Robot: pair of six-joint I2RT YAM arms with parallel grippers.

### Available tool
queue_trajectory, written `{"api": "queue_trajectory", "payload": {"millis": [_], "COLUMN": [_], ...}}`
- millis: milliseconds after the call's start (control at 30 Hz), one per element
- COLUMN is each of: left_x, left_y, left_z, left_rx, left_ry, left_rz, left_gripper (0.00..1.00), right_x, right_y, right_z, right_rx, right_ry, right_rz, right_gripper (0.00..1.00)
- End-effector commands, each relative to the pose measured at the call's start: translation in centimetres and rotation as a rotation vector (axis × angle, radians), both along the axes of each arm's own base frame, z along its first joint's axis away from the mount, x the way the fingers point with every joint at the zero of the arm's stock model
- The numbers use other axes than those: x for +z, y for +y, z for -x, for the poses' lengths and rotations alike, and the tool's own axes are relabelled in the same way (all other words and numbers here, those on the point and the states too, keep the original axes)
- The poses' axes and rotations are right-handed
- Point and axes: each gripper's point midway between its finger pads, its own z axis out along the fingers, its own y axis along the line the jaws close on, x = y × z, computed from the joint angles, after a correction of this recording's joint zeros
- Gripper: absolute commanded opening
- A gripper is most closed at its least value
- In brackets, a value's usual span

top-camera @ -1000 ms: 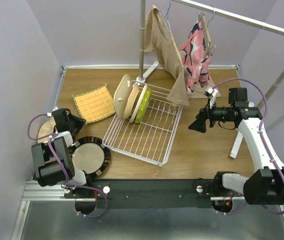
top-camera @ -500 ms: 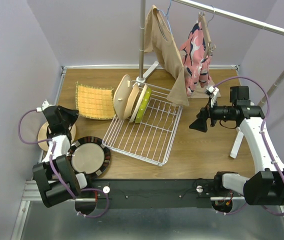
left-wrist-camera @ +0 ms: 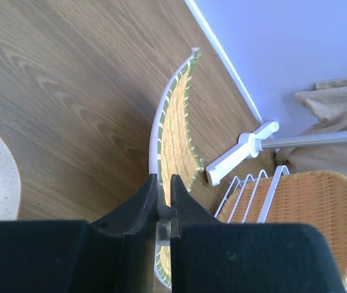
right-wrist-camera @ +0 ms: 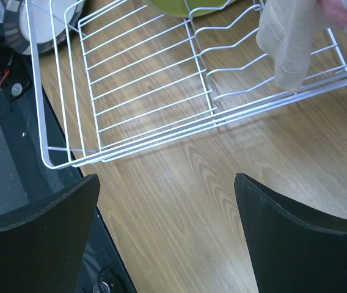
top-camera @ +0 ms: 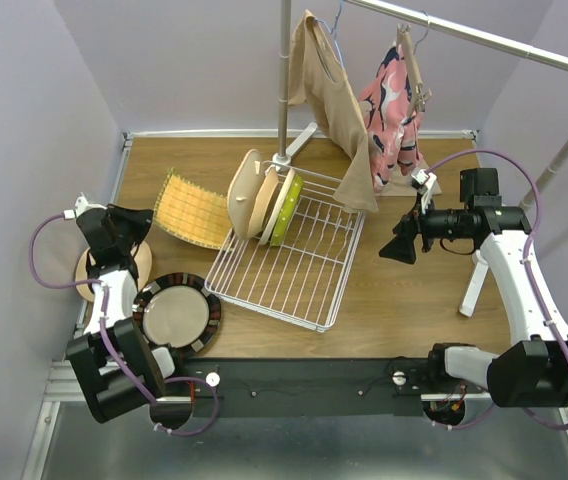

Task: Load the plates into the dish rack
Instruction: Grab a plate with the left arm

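My left gripper (top-camera: 132, 225) is shut on the left edge of the square yellow woven mat (top-camera: 194, 210), which tilts up off the table; in the left wrist view its white-rimmed edge (left-wrist-camera: 176, 134) runs between my fingertips (left-wrist-camera: 164, 201). The dish rack (top-camera: 294, 265) holds four plates upright at its far left: beige, tan (top-camera: 245, 193), cream (top-camera: 276, 205) and lime green (top-camera: 288, 212). A dark-rimmed silvery plate (top-camera: 176, 315) and a speckled cream plate (top-camera: 89, 270) lie flat at the left. My right gripper (top-camera: 401, 247) hangs open and empty right of the rack (right-wrist-camera: 131, 79).
A white clothes-rail stand (top-camera: 286, 80) rises behind the rack, with a beige garment (top-camera: 336, 100) hanging over the rack's far corner and a pink patterned one (top-camera: 392, 110) beside it. A second white stand leg (top-camera: 474, 285) is at the right. Walls close in on the left and back.
My left gripper swung back and left with the mat's edge in it; the mat went from lying flat to tilted and slid toward the rack. The right arm stayed still.
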Motion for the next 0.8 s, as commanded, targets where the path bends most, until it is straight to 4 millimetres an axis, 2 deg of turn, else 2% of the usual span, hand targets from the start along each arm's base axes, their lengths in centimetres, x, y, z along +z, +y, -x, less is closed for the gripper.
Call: {"api": "queue_trajectory", "payload": {"millis": [0,100,300,367,400,467,600,767], "left_x": [-0.3,-2.8,-5.7,-5.8,-6.6,-6.3,-9.1,-10.9], "left_y": [-0.4,-0.3,0.5,0.8,0.8,0.7,0.8,1.1], "left_z": [-0.6,-0.3,1.1,1.0,1.0,0.3,-0.8,-1.1], "left_rx": [-0.063,-0.082,-0.040,-0.032,-0.034,-0.055,-0.114,-0.157], "left_ry": [-0.005,0.059,0.120,0.099,0.107,0.057,0.117,0.176], "left_rz": [-0.017,-0.042,-0.094,-0.113,-0.112,-0.135,-0.142,-0.178], "left_gripper": [0.00,0.00,0.00,0.00,0.00,0.00,0.00,0.00], "right_x": [0.5,0.3,-0.2,-0.5,-0.5,-0.7,-1.0,-1.0], "right_y": [0.4,0.4,0.4,0.5,0.5,0.5,0.5,0.6], "right_z": [0.3,0.3,0.5,0.5,0.6,0.5,0.3,0.5], "right_rx": [0.029,0.032,0.032,0.034,0.037,0.040,0.042,0.042], "right_ry": [-0.002,0.004,0.017,0.025,0.028,0.034,0.040,0.045], "right_rz": [-0.014,-0.015,-0.011,-0.016,-0.017,-0.019,-0.018,-0.022], "right_gripper": [1.00,1.00,1.00,1.00,1.00,1.00,1.00,1.00]}}
